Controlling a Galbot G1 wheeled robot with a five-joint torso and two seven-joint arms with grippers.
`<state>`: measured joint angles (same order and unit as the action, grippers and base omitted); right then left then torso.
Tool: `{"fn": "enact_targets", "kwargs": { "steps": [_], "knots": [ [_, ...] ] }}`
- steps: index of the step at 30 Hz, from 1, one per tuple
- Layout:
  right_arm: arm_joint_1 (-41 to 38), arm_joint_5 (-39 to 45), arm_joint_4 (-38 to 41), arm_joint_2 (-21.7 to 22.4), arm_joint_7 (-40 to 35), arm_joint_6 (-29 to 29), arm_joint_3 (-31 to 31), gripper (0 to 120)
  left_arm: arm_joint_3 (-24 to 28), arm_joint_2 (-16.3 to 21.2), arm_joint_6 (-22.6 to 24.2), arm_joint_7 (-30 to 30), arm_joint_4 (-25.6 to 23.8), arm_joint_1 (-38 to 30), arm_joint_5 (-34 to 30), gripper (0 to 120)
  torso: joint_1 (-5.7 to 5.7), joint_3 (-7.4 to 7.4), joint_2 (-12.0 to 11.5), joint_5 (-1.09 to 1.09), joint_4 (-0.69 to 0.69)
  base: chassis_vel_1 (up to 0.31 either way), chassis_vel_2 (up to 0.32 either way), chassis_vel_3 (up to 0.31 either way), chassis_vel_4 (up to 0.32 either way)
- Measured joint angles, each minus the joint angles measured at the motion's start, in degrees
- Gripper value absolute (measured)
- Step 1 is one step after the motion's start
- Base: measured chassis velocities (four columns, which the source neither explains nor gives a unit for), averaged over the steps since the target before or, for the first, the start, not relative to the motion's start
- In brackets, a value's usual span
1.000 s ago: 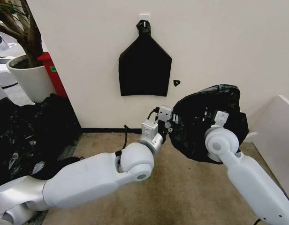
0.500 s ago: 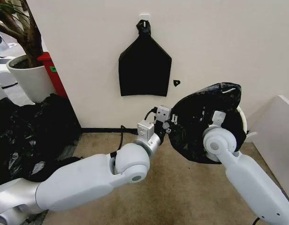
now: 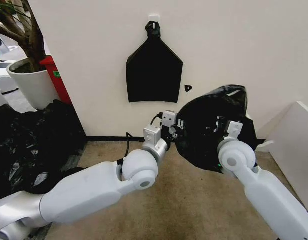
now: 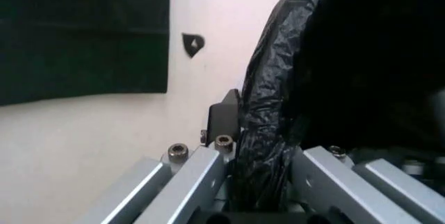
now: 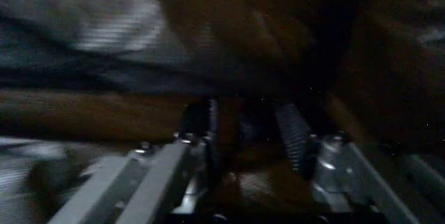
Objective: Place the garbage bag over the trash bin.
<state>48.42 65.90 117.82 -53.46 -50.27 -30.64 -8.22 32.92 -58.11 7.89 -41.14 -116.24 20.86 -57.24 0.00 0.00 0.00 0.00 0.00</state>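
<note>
Two arms hold the garbage bag (image 3: 211,131) up between them, off the carpeted floor (image 3: 194,200) and in front of the wall (image 3: 244,50). Its black film balloons from the left gripper (image 3: 177,131) across to the right gripper (image 3: 220,131), wrapping round the latter. By the left wrist view, the left fingers (image 4: 186,179) are clenched on a gathered fold of film. Whether the right fingers (image 5: 295,135) pinch film I cannot tell. The trash bin is probably under the film. This looks like the spreading step; next the mouth likely needs stretching wide and settling evenly round the rim.
</note>
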Motion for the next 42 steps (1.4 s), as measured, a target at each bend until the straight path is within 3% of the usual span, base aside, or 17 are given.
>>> {"fn": "enact_targets", "kwargs": {
  "steps": [8,14,19,29,42],
  "knots": [
    [1.70,1.27,5.50,2.72,3.53,0.01,-0.60,56,0.33,-2.14,0.83,-2.24,1.96,1.06,-1.49,0,0.00,0.00,0.00,0.00,0.00,0.000,0.000,0.000,0.000],
    [1.42,1.66,4.26,2.43,4.35,-0.63,-0.35,74,1.57,-3.06,1.09,-2.43,1.88,-0.12,-1.60,0,0.00,0.00,0.00,0.00,0.00,0.000,0.000,0.000,0.000],
    [-0.07,3.19,1.27,0.53,1.38,-1.37,0.46,97,3.08,-3.96,1.50,-2.33,1.68,-1.03,-0.30,0,0.00,0.00,0.00,0.02,0.00,0.000,0.000,0.000,0.000],
    [-1.21,3.64,1.56,0.06,-2.62,-2.12,1.10,100,3.97,-4.35,2.08,-2.23,2.16,-1.51,1.23,0,0.00,0.00,0.00,0.01,0.00,0.000,0.000,0.000,0.000],
    [4.47,6.57,13.37,8.05,-1.96,-2.37,-3.00,100,2.28,-7.76,3.15,-4.26,7.57,-2.06,1.24,0,0.00,0.00,0.00,0.01,-0.01,0.000,0.000,0.000,0.000]
  ]
}}
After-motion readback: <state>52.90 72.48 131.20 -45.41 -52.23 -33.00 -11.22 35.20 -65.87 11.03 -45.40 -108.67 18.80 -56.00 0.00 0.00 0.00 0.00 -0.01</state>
